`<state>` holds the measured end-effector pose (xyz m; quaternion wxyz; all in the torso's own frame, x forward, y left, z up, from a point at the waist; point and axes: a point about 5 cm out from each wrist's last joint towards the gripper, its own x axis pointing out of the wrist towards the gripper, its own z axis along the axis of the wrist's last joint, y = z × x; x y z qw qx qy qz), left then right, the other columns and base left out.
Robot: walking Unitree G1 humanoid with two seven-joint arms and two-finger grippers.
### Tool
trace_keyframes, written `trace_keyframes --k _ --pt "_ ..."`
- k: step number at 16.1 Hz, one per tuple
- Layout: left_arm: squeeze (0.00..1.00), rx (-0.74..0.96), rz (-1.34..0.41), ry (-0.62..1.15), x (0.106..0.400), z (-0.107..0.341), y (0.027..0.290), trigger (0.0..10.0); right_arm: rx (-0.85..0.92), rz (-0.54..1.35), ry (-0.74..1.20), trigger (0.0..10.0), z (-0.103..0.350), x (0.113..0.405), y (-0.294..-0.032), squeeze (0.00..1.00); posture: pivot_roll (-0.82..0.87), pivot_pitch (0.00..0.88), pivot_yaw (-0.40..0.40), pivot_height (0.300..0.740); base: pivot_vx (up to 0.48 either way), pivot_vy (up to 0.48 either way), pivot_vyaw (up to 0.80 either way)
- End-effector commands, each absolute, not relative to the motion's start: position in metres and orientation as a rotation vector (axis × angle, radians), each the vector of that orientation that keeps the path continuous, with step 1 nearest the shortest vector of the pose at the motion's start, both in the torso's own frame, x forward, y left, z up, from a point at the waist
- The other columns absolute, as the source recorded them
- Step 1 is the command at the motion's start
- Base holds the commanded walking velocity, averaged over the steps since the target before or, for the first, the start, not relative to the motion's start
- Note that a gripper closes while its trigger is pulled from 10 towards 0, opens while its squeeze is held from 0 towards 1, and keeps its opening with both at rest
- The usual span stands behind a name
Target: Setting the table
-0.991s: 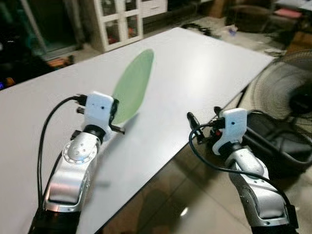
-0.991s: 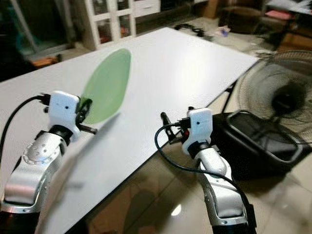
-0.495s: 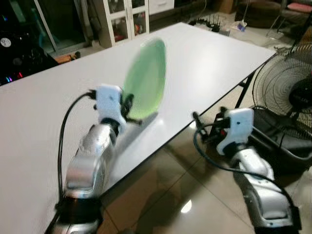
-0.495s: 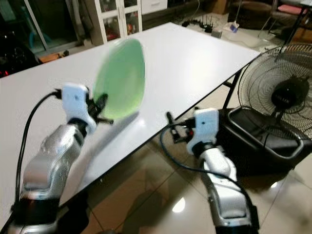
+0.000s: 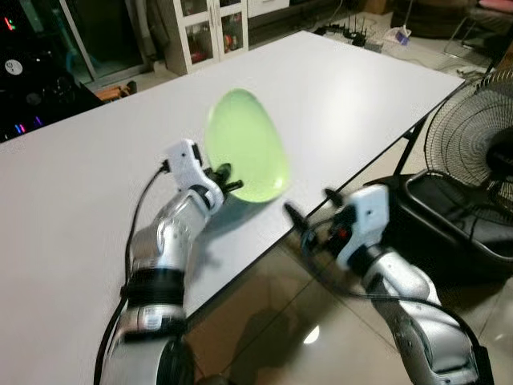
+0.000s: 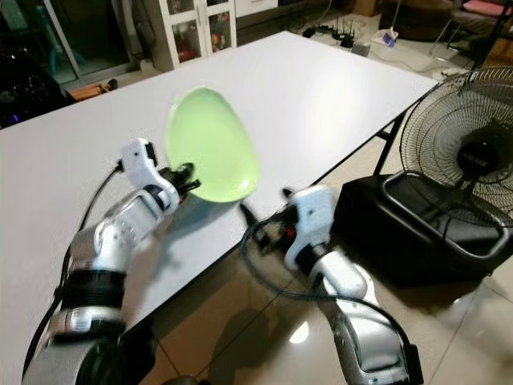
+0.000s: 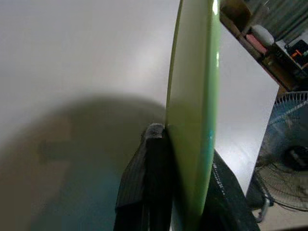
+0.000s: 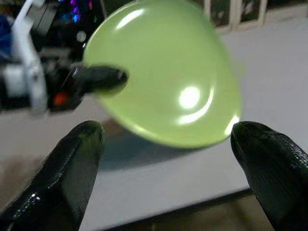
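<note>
- Left eye view: the white table (image 5: 345, 88) runs from the near left to the far right, and its near edge crosses just below the plate. A floor fan (image 5: 473, 152) stands off its right end, well apart from the work.
- The green plate (image 5: 247, 147) is held tilted on edge above the table's near part, clear of the surface and facing the robot's right side.
- The left gripper (image 5: 226, 176) is clamped on the plate's rim; the left wrist view shows one finger (image 7: 156, 159) pressed flat against the plate's face.
- The right gripper (image 8: 171, 144) is spread wide and empty, off the table edge and aimed at the plate, not touching it.
- To set it down well, I would judge the plate should first be levelled, then lowered over a spot well in from the edge until it rests flat before the fingers let go.
- The grip is thin, on the rim alone, so a slow wrist turn seems wise.
</note>
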<state>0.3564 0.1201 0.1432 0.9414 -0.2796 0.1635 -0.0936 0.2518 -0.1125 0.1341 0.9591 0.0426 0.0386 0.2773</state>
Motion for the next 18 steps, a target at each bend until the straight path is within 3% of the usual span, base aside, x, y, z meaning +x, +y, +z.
trace_keyframes --k 1,5,10,11,12,13,14,15,18 --pt "0.00 -0.590 -0.173 0.350 0.359 0.146 0.124 10.0 0.095 0.587 0.097 10.0 0.134 0.248 -0.111 0.00 -0.01 0.000 0.096 0.740 0.000 0.000 0.00" --pt "0.00 -0.623 -0.155 0.441 0.361 0.138 0.131 10.0 0.070 0.641 0.164 10.0 0.129 0.237 -0.111 0.00 -0.02 0.000 0.104 0.740 0.000 0.000 0.00" --pt "0.01 -0.648 -0.045 0.560 0.356 0.122 0.149 10.0 -0.005 0.457 0.104 10.0 0.132 0.253 -0.131 0.00 -0.02 0.000 0.103 0.740 0.000 0.000 0.00" --pt "0.38 -0.638 -0.011 0.628 0.352 0.111 0.151 10.0 -0.012 0.395 0.078 10.0 0.135 0.259 -0.136 0.00 -0.01 0.000 0.101 0.740 0.000 0.000 0.00" --pt "0.39 -0.630 -0.010 0.643 0.350 0.108 0.151 10.0 -0.009 0.383 0.072 10.0 0.136 0.260 -0.137 0.00 -0.01 0.000 0.102 0.740 0.000 0.000 0.00" --pt "0.72 -0.647 -0.024 0.657 0.350 0.107 0.149 10.0 -0.009 0.378 0.069 10.0 0.136 0.261 -0.138 0.00 -0.01 0.000 0.102 0.740 0.000 0.000 0.00" --pt "0.91 -0.657 -0.042 0.663 0.349 0.108 0.146 10.0 -0.008 0.375 0.069 10.0 0.136 0.261 -0.138 0.00 -0.01 0.000 0.102 0.740 0.000 0.000 0.00" --pt "1.00 -0.649 -0.051 0.671 0.349 0.108 0.144 10.0 -0.009 0.376 0.068 10.0 0.136 0.261 -0.138 0.00 -0.01 0.000 0.102 0.740 0.000 0.000 0.00" --pt "1.00 -0.643 -0.065 0.695 0.347 0.106 0.141 10.0 -0.010 0.390 0.072 10.0 0.134 0.260 -0.135 0.00 -0.02 0.000 0.106 0.740 0.000 0.000 0.00"
